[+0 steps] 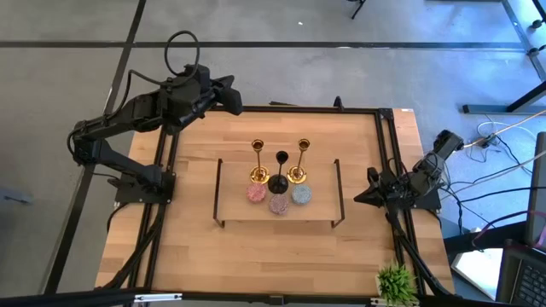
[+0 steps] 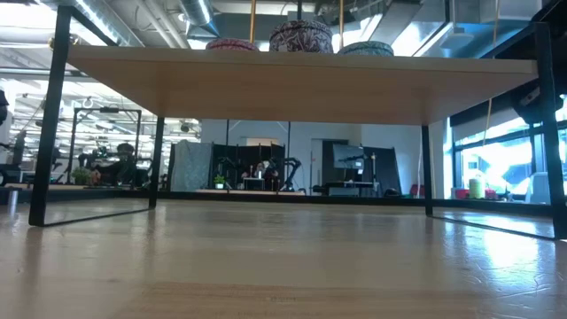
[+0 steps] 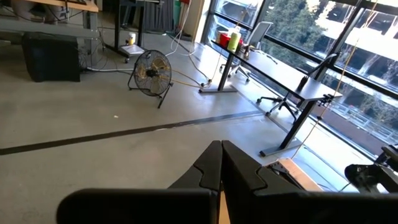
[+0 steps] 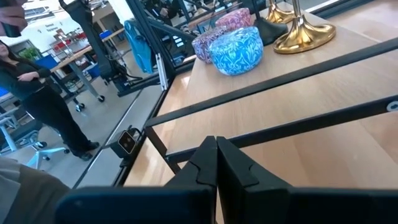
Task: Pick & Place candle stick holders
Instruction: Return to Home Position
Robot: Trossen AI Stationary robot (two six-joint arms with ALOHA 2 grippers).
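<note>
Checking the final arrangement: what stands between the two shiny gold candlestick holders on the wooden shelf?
The slim black candlestick holder stands between the shiny gold holder and its gold twin, as the high view shows.

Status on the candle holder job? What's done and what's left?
Done: all six pieces stand on the shelf: gold holders, black holder, pink round, mauve round, blue round. In hand: nothing; left gripper and right gripper are shut, empty, clear of the shelf. Left: probably just parking. The right arm sits folded at the right edge of the table; the left arm stretches out by its far edge.
</note>
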